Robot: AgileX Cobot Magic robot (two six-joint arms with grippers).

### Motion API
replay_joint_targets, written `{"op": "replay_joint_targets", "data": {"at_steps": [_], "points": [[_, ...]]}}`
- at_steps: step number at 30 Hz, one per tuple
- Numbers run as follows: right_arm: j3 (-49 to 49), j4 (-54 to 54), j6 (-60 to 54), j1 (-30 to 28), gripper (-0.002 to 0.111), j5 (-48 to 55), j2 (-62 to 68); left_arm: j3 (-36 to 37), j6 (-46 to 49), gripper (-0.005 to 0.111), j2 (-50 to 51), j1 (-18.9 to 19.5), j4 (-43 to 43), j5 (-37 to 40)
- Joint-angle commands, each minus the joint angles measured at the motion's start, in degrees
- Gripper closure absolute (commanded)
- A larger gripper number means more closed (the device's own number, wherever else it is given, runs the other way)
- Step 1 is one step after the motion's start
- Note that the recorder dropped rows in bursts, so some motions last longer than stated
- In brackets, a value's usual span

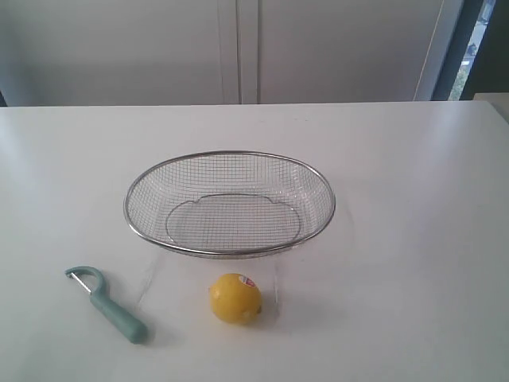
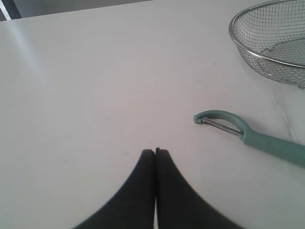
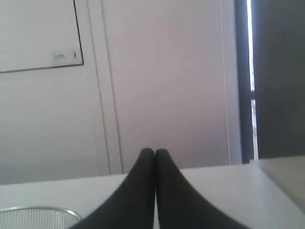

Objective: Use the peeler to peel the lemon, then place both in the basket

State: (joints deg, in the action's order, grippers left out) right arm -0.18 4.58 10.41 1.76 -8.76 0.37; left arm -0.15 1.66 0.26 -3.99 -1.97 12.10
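Exterior view shows the task not yet begun. The lemon (image 1: 235, 298) sits whole on the white desk (image 1: 413, 239), its skin unbroken as far as I can see and its sticker facing up, just in front of the basket (image 1: 231, 171), which holds nothing. The peeler (image 1: 107, 304) lies flat on the desk to the lemon's left, well apart from it, with its hooked head pointing away from the fruit.

Neither arm appears in this view. In the wrist views, the left gripper (image 2: 155, 151) has its jaws pressed together on nothing and hangs above bare desk near the peeler's head. The right gripper (image 3: 154, 151), likewise closed and empty, points toward the pale wall panels (image 1: 238, 48) behind.

Picking up, peeling and both placements all remain. I judge that nothing blocks either approach.
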Motion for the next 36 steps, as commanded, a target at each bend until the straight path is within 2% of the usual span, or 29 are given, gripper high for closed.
{"op": "replay_joint_targets", "data": {"at_steps": [1, 6, 10, 12, 14, 16, 18, 21, 23, 28, 30, 36], "points": [[0.2, 0.1, 0.4, -0.2, 0.108, -8.6, -0.4, 0.2, -0.2, 0.107, -0.3, -0.1, 0.0, -0.1], [0.2, -0.7, 0.4, -0.2, 0.108, -15.7, -0.4, 0.2, -0.2, 0.107, -0.3, -0.1, 0.0, -0.1], [0.2, -5.6, 0.4, -0.2, 0.108, -23.0, -0.4, 0.2, -0.2, 0.107, -0.3, -0.1, 0.0, -0.1], [0.2, -8.9, 0.4, -0.2, 0.108, -25.5, -0.4, 0.2, -0.2, 0.107, -0.3, -0.1, 0.0, -0.1], [0.2, -18.3, 0.4, -0.2, 0.108, -27.2, -0.4, 0.2, -0.2, 0.107, -0.3, -0.1, 0.0, -0.1], [0.2, -23.4, 0.4, -0.2, 0.108, -27.1, -0.4, 0.2, -0.2, 0.107, -0.3, -0.1, 0.0, -0.1], [0.2, -24.0, 0.4, -0.2, 0.108, -26.4, -0.4, 0.2, -0.2, 0.107, -0.3, -0.1, 0.0, -0.1], [-1.3, -24.0, 0.3, -0.2, 0.108, -18.9, -0.4, 0.2, -0.2, 0.107, -0.3, -0.1, 0.0, -0.1], [-4.8, -23.2, 0.3, -0.2, 0.108, -10.2, 3.3, 0.2, -0.2, 0.107, -0.3, -0.1, 0.0, -0.1], [-11.0, -19.2, -0.1, -0.2, 0.108, 0.5, 11.7, 0.2, -0.2, 0.107, -0.3, -0.1, 0.0, -0.1], [-15.1, -17.2, -0.1, -0.2, 0.108, 7.9, 18.4, 0.2, -0.2, 0.107, -0.3, -0.1, 0.0, -0.1], [-23.5, -16.5, -9.3, -0.2, 0.108, 22.2, 32.8, 0.2, -0.2, 0.107, -0.3, -0.1, 0.0, -0.1]]}}
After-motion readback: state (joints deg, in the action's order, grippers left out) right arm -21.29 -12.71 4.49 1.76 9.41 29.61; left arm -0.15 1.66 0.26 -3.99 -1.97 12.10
